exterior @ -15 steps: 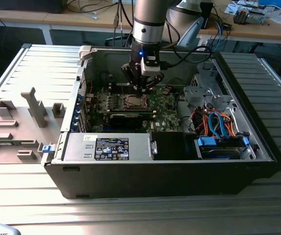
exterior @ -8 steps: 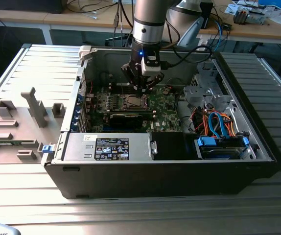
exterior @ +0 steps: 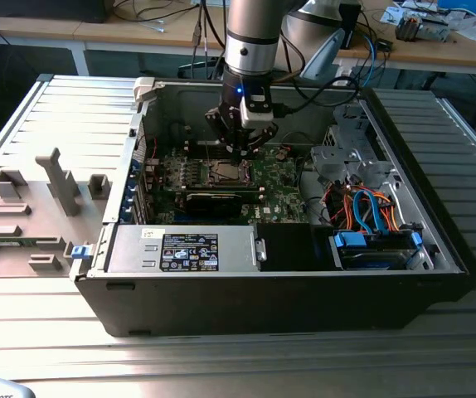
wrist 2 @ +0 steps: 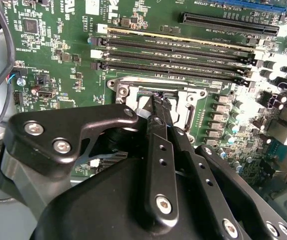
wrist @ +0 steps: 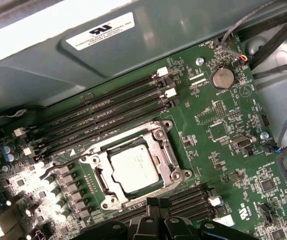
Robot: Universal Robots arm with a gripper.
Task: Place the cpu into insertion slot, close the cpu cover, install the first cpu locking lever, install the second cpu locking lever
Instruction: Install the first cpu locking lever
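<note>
Where hand [wrist 2: 159, 102] blocks, first wrist view shows cpu [wrist: 135, 168] seated

A robotics lab or workshop: an opened computer case [exterior: 321, 274] lies on a ribbed aluminium table [exterior: 470, 124], with cable-strewn wooden benches [exterior: 437, 51] behind it.

Open black computer case [exterior: 288, 307] lies on ribbed metal table [exterior: 47, 108]. Green motherboard [wrist: 223, 125] inside, long black memory slots [wrist: 103, 112] in parallel rows; round coin battery [wrist: 222, 78] near board edge. Grey power supply [exterior: 184, 249] with label along front wall. Orange and blue cables [exterior: 366, 207] at exterior view's right. Grey fixture blocks [exterior: 31, 207] on table at exterior view's left. Wooden desks [exterior: 462, 50] behind.
</note>
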